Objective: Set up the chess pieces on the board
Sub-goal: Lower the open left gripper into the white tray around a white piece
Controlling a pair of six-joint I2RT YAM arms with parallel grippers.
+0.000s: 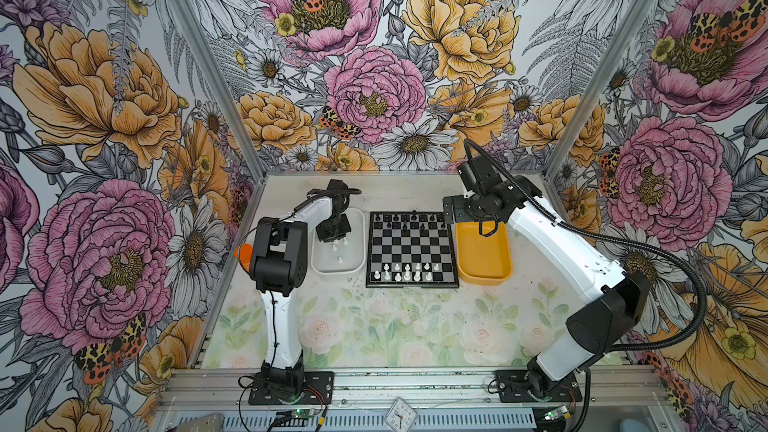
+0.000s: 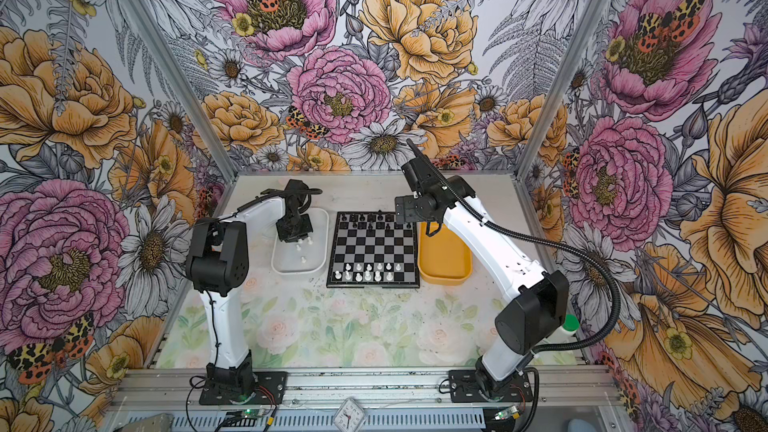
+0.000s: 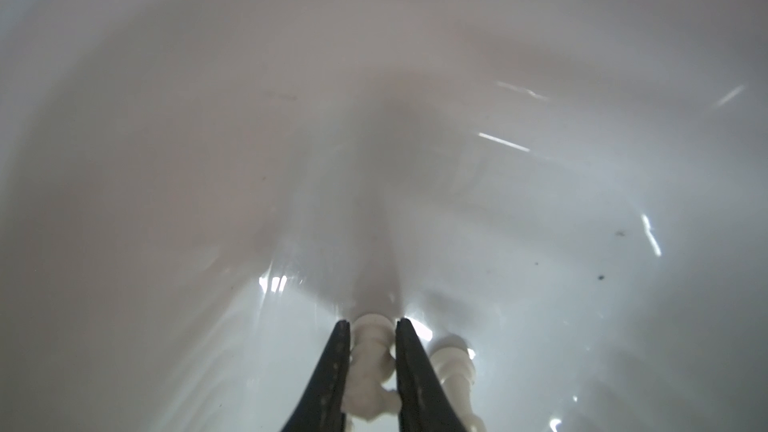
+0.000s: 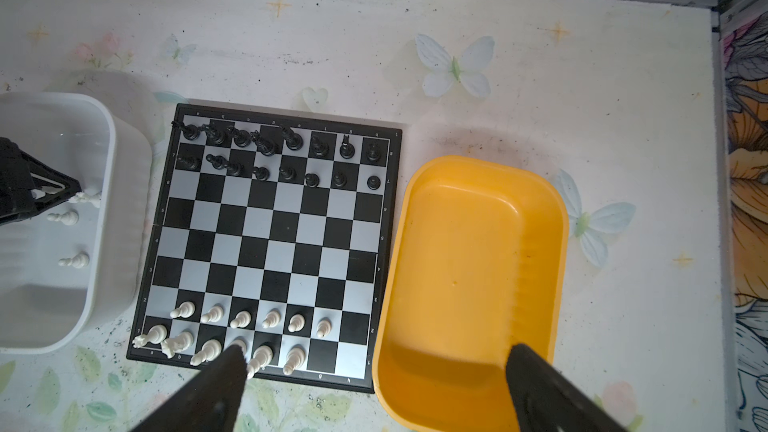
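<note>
The board (image 1: 411,249) lies in the middle of the table. Several black chess pieces (image 4: 291,151) fill its two far rows and several white ones (image 4: 249,326) stand on its two near rows. My left gripper (image 3: 372,326) is down inside the white tray (image 1: 338,271), its fingers pressed on both sides of a white chess piece (image 3: 370,351). Another white piece (image 3: 453,363) lies right beside it. Two white pawns (image 4: 66,217) (image 4: 75,260) sit loose in that tray. My right gripper (image 4: 376,351) hangs open and empty above the board's right edge and the yellow tray.
The yellow tray (image 1: 484,282) right of the board holds nothing. The white tray touches the board's left side. Bare table stretches in front of the board toward the arm bases. Metal frame posts and patterned walls close in the back and sides.
</note>
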